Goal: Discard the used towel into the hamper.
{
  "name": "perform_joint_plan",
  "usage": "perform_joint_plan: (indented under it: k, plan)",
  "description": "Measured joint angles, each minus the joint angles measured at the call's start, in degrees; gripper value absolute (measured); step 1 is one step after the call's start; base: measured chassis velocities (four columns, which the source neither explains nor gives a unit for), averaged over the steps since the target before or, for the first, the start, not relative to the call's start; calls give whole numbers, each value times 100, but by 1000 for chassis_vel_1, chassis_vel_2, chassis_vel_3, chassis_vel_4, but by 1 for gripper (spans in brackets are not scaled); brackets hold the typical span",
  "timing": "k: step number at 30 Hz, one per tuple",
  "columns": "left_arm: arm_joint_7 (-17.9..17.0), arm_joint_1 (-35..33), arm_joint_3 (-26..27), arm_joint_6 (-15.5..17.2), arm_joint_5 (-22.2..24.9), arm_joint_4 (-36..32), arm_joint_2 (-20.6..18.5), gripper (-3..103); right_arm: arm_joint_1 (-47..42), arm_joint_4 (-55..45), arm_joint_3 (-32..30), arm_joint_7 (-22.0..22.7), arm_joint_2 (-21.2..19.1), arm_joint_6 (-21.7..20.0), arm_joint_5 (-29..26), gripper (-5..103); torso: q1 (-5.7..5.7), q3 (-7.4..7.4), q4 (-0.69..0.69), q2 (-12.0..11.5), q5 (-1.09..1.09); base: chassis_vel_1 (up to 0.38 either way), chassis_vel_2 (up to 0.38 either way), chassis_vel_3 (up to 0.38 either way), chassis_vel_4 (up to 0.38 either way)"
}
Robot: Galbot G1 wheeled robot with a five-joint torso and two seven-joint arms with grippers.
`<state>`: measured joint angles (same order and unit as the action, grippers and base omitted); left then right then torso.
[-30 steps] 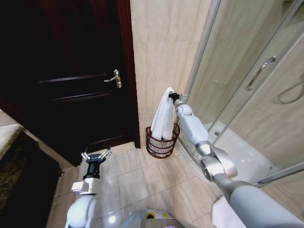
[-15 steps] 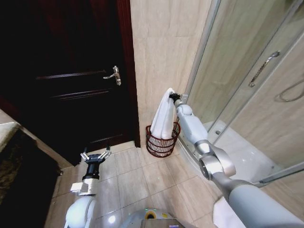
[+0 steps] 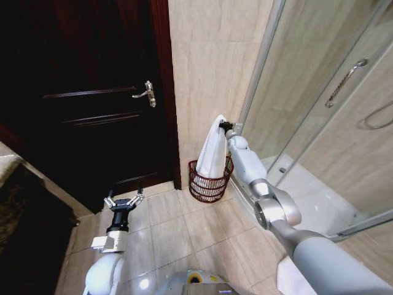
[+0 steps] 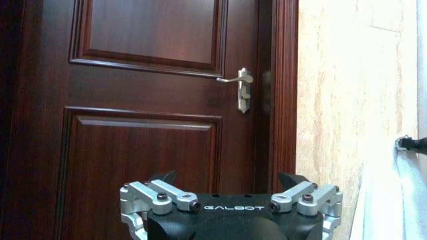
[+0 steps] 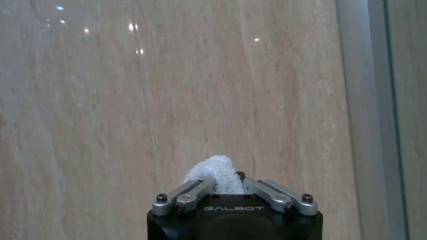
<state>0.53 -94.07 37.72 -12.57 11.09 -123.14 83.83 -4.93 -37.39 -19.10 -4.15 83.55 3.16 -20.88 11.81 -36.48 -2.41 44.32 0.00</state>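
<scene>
**Towel hanging over the hamper**

The right tool point(image 3: 221, 125) is pinching the top of the white towel point(image 3: 212, 153) at frame centre, its lower end dangling inside the hamper point(image 3: 209, 186) on the floor by the wall. The left tool point(image 3: 124, 202) is waiting lower left, fingers spread and empty.

Your hamper point(image 3: 209, 182) sits in the corner, hemmed by the tiled wall point(image 3: 209, 61) behind, the door frame point(image 3: 166, 92) left and the shower frame point(image 3: 261, 67) right; open floor point(image 3: 184, 227) lies in front.
</scene>
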Motion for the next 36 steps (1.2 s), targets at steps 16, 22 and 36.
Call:
perform_joint_plan:
  k: [16,22,36]
  plan:
    - [1,-51,20,-54,-6,-6,17,100,17,240,-268,-133,167,102,202,3,-180,224,0,-406,0,0,0,0,0]
    - [3,-37,8,-53,-21,-23,45,100,0,346,-392,-184,245,148,331,3,-240,296,0,-535,0,0,0,0,0]
    - [7,-87,11,-72,-41,-51,74,100,0,420,-459,-256,216,151,396,3,-402,502,0,-904,0,0,0,0,0]
